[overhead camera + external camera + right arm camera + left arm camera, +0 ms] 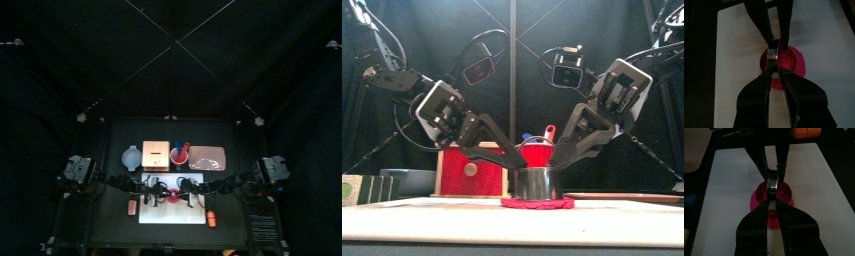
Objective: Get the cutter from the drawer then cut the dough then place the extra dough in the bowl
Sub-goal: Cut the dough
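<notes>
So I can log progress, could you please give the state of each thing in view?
metal cutter: upright on the dough, gripped from both sides
dough: flat on the white cutting board, under the cutter
left gripper: jaws shut on the cutter
right gripper: jaws shut on the cutter
red drawer front: open or shut, cannot tell
blue-grey bowl: upright, contents unclear

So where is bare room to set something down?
Free: the white board front strip, between dough and its front edge. Crowded: the board's middle, where left gripper and right gripper clamp the cutter; behind, bowl, wooden box, red cup, pink tray.
</notes>
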Tool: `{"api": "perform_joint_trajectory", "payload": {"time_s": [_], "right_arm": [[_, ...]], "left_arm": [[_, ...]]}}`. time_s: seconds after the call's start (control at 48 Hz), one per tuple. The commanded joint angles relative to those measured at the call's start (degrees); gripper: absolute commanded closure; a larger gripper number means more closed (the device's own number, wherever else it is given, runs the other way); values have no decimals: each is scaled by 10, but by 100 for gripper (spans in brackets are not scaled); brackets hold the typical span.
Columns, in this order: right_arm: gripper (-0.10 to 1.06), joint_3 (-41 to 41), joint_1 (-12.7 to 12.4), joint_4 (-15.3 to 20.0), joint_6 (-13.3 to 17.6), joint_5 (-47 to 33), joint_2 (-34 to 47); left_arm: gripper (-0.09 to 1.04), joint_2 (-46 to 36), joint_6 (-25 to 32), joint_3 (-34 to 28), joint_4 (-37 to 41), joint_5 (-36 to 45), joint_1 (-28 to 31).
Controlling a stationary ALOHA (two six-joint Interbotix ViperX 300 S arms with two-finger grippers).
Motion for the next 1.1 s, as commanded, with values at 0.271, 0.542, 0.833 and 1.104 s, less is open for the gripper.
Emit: {"api": "perform_joint_trajectory", "payload": {"time_s": [0.271,0.542,0.833,1.104], "right_arm": [[43,-16,4,1,8,70,10],[43,-21,5,6,10,91,33],[43,-10,5,34,10,95,38],[43,-5,6,43,9,76,54]], "left_arm": [[48,0,0,-2,12,61,-25],[56,19,-1,-6,12,80,-28],[58,25,-2,-5,10,63,-29],[58,48,-3,-3,-3,5,-29]]}}
